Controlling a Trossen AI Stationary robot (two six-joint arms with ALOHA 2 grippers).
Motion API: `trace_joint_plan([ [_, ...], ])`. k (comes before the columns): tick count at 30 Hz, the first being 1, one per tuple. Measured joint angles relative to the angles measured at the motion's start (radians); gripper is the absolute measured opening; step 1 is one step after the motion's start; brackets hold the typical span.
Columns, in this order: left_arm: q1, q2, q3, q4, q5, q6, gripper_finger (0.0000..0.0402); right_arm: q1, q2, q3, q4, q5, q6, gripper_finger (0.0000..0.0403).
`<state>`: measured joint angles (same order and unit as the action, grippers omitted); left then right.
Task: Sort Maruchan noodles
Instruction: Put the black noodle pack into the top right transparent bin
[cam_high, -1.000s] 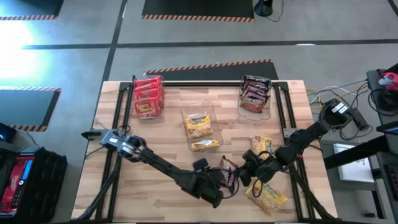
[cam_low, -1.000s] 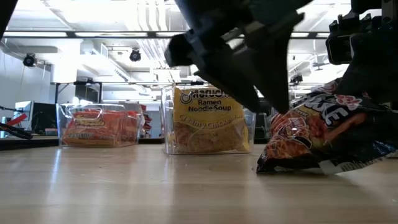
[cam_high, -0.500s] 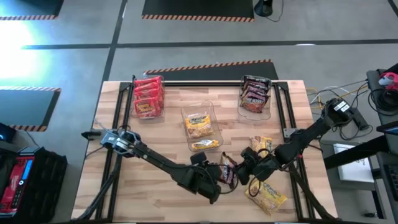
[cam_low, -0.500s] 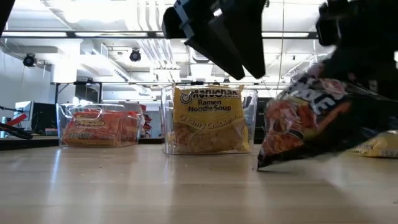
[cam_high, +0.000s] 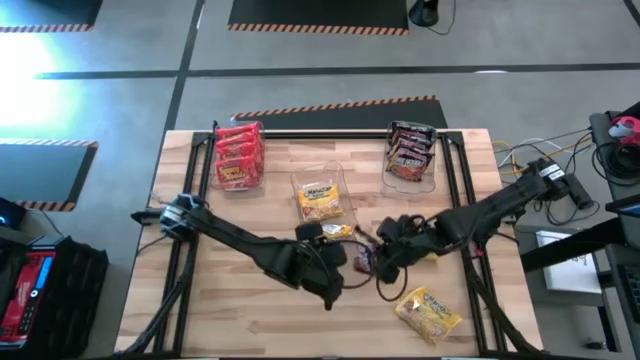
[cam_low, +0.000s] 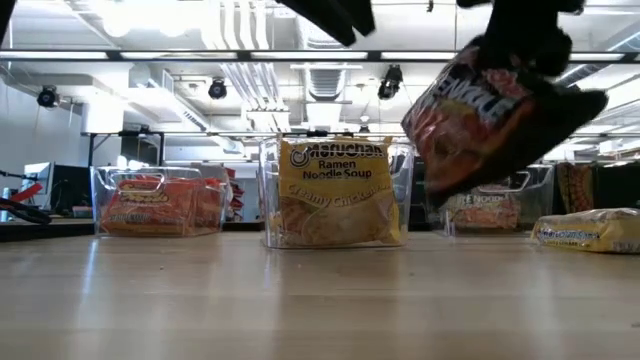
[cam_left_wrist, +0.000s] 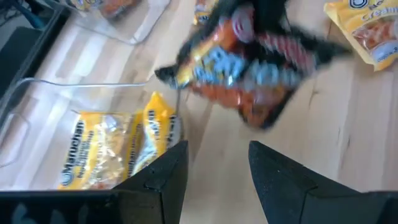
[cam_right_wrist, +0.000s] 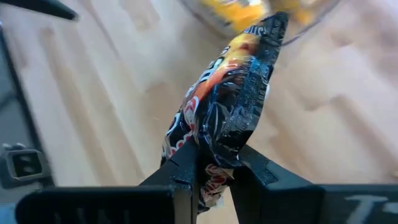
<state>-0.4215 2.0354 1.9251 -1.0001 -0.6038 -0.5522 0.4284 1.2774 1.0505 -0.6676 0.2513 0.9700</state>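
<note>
Two dark jointed arms; flat black fingers; black wrist blocks

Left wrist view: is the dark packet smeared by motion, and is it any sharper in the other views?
Left wrist view: the dark packet is streaked with blur, while the yellow packets in the bin are crisper. Low view: soft-edged against bright ceiling lights. Right wrist view: fairly sharp, pinched in the right gripper.

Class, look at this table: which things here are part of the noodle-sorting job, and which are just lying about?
Part of the job:
- dark noodle packet, held off the table by the right gripper
- loose yellow packet on the table
- bins of red packets, yellow packets and dark packets
- left gripper, open nearby

Just lying about:
- cables beside the table
- black crate on the floor
</note>
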Motion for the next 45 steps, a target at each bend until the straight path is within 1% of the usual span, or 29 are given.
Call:
trace_joint_plan([
  [4,0.015,-0.074,-0.082,0.002,0.001,0.011,0.0152,-0.06,0.0,0.15,-0.247,-0.008,-0.088,0.0055],
  [10,0.052,-0.206,-0.246,0.03,0.002,-0.031,0.0152,-0.208,0.0,0.324,-0.506,0.004,-0.217,0.0055],
  [15,0.083,-0.324,-0.37,0.101,0.004,-0.017,0.0152,-0.378,0.0,0.409,-0.641,0.011,-0.338,0.0055],
  [20,0.121,-0.445,-0.496,0.207,0.033,0.027,0.0152,-0.549,0.0,0.471,-0.697,0.011,-0.508,0.0055],
  [27,0.169,-0.57,-0.622,0.331,0.101,0.072,0.0152,-0.74,0.0,0.486,-0.774,0.011,-0.801,0.0055],
  [32,0.2,-0.621,-0.66,0.397,0.125,0.116,0.0152,-0.836,0.0,0.478,-0.822,0.011,-1.019,0.0055],
  [38,0.264,-0.632,-0.639,0.456,0.126,0.208,0.0152,-0.904,0.036,0.434,-0.817,0.003,-1.212,0.0055],
  [45,0.385,-0.631,-0.58,0.452,0.126,0.298,0.0152,-0.92,0.129,0.353,-0.815,-0.003,-1.361,0.0055],
])
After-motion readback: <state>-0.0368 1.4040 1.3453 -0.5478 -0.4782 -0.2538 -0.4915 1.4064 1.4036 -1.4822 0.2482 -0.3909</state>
